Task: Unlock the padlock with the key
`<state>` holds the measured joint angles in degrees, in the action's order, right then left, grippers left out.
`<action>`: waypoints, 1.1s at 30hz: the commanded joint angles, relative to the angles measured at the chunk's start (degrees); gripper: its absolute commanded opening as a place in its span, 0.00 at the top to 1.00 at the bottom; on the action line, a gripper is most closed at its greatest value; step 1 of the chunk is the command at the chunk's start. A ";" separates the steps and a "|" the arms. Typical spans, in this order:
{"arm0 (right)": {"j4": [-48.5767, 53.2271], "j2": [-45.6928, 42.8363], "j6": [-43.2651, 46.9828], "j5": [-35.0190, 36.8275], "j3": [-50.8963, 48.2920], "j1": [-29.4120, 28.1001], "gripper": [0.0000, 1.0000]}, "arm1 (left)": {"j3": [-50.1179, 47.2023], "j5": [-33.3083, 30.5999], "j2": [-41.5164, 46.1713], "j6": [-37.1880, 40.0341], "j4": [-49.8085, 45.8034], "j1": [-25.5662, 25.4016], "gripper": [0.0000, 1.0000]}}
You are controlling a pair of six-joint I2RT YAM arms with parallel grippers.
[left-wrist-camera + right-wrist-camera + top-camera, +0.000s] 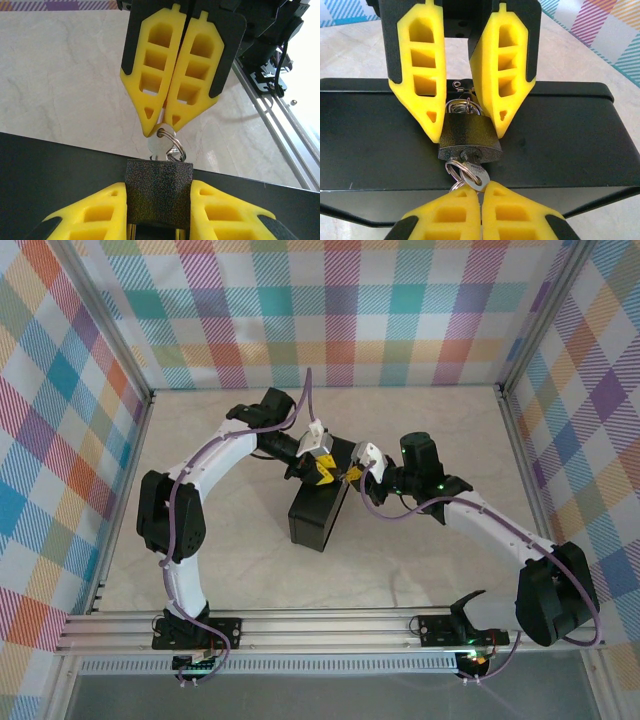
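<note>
Right hand [481,192] is clenched on the key [476,175], which seems seated in the keyhole [470,156] just ahead of its fingertips, long axis in line with the padlock [470,142] that the left hand [468,131] grasps from the opposite side.

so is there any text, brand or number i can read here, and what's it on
No readable text in any of these views.
padlock: dark grainy face, no brand or number visible.
key: only the edge of its head is at the fingertips; any stamp is too small to tell.
black box: the part of the lid that shows is blank.
</note>
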<state>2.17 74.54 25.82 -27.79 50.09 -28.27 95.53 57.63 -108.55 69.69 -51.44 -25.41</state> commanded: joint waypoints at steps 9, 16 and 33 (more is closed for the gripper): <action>-3.06 -1.40 -7.20 -5.42 1.77 -1.42 0.85 | 1.89 4.78 0.74 1.88 -0.90 -0.76 0.88; -3.56 0.99 -5.77 -2.92 3.66 -2.05 0.86 | 2.91 5.31 0.27 3.70 -3.39 -1.13 0.88; -1.27 2.84 -5.35 -5.04 6.31 -2.31 1.00 | 4.32 5.25 -0.52 4.95 -5.31 -1.46 0.90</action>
<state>2.76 76.71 19.20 -30.55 53.76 -29.91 97.82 57.12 -109.34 73.58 -56.77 -25.58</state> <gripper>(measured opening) 0.039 0.254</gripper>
